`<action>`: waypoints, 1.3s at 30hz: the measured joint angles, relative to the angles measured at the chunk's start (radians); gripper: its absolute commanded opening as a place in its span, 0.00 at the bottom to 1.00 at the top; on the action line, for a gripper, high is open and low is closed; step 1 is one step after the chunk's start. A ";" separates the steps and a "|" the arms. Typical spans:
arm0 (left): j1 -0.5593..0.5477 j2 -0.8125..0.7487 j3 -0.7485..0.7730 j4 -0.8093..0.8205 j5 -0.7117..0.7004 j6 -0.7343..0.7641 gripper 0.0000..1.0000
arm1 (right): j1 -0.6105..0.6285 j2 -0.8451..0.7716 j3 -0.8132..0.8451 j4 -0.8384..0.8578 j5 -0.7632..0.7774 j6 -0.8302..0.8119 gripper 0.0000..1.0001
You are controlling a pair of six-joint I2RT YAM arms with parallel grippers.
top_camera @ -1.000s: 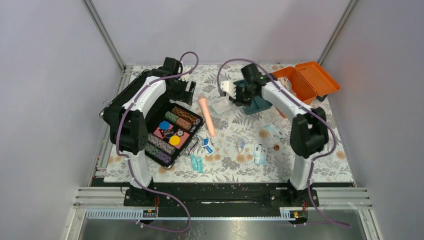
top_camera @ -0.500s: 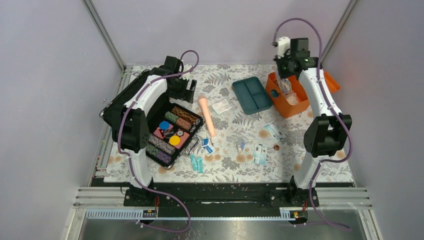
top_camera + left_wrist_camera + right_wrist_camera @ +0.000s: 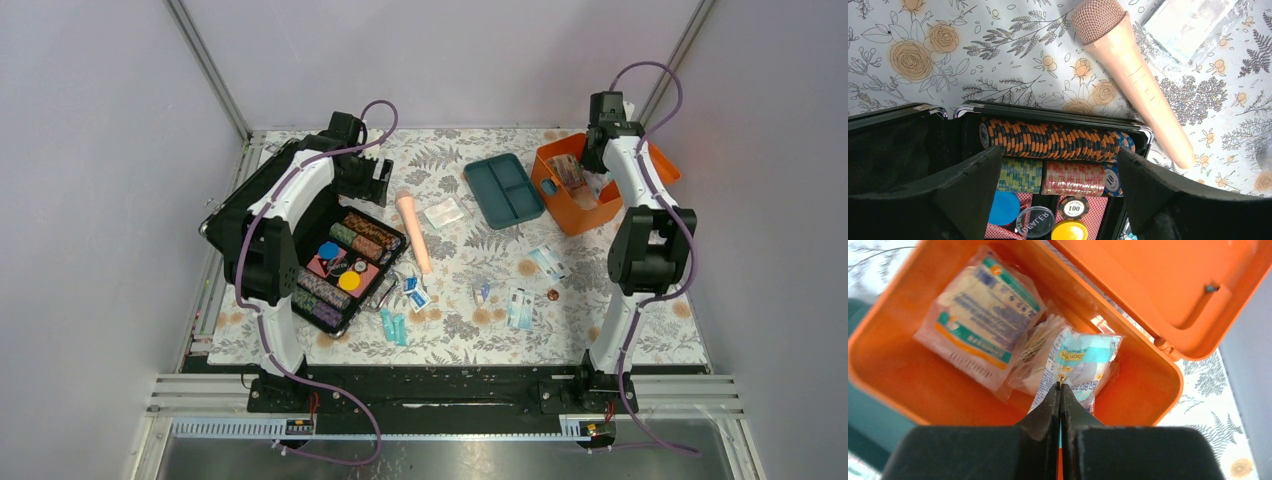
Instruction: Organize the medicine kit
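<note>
My right gripper (image 3: 1060,390) has its jaws pressed together, and I see a blue-white packet between them. The tips hold the packet over the inside of the medicine kit (image 3: 893,385). My left gripper (image 3: 1058,160) stands wide apart and holds nothing, above the black chip case (image 3: 898,150). There I read "DEALER" on a clear disc (image 3: 1035,220), and "100" and "10" on chips (image 3: 1074,206). The packet print is too blurred to read. The top view shows the kit at the far right corner of the table (image 3: 640,330), lid open, with its teal tray (image 3: 505,188) lying just beside it.
</note>
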 measured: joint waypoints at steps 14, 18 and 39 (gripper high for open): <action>-0.016 -0.003 -0.019 -0.009 -0.047 0.036 0.84 | -0.010 0.227 0.069 -0.039 0.143 0.206 0.25; -0.028 -0.005 -0.024 -0.012 -0.058 0.050 0.84 | -0.010 0.238 0.083 -0.039 0.163 0.211 0.42; -0.032 -0.010 -0.024 -0.007 -0.045 0.040 0.84 | 0.074 -0.126 -0.079 0.062 -0.303 -0.050 0.65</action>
